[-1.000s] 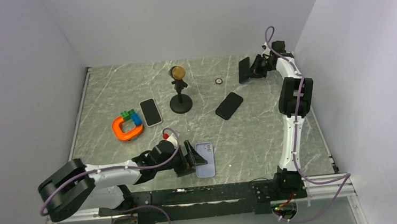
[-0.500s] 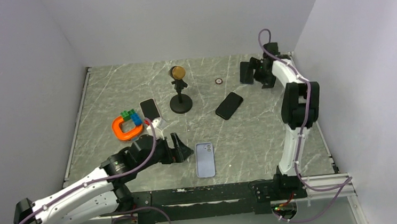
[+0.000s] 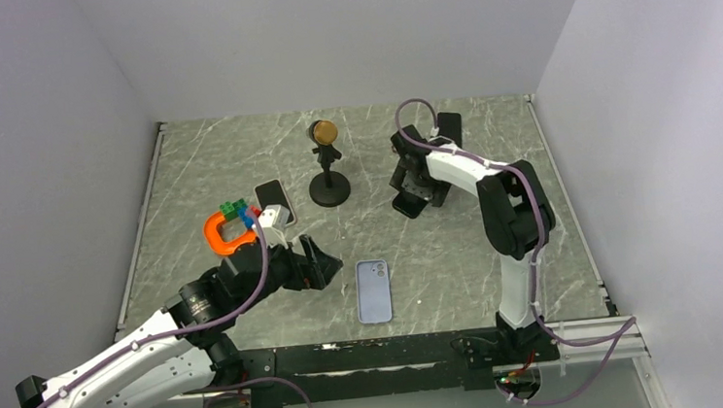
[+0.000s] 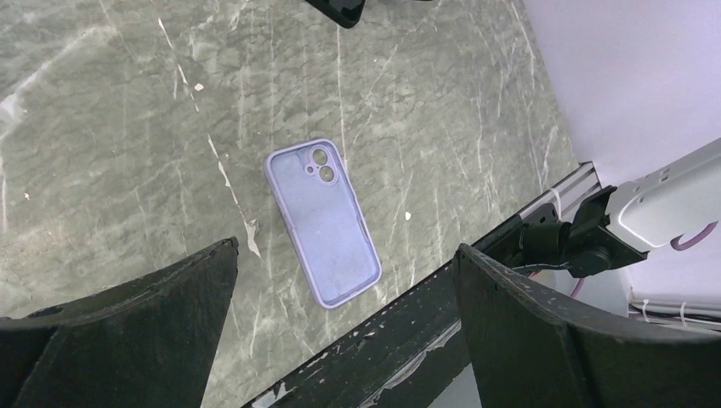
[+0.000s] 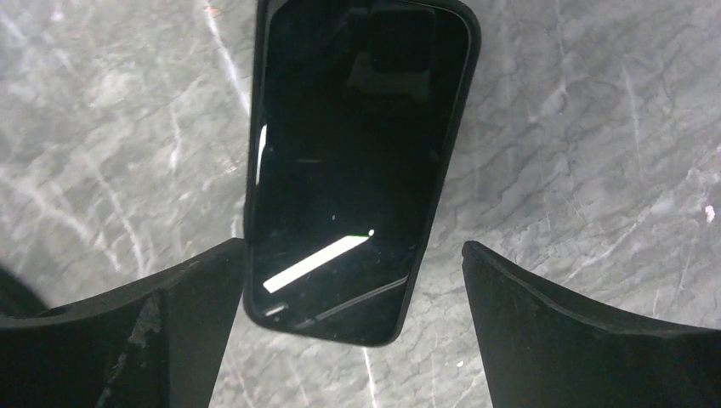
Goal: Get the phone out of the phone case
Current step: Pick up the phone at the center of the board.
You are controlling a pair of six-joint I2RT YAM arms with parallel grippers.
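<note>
Phone case (image 4: 323,223): one, lilac; dark phones (image 3: 269,190) (image 5: 357,170): two.

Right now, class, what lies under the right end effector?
A black phone lies screen-up on the marble table, below the open right end effector. Its underside and the table beneath it are covered.

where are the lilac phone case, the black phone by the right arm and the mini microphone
lilac phone case (image 4: 323,225): left wrist view, middle of its flat panel
black phone (image 5: 357,170): right wrist view, middle of its screen
mini microphone (image 3: 329,191): top external view, its round base
</note>
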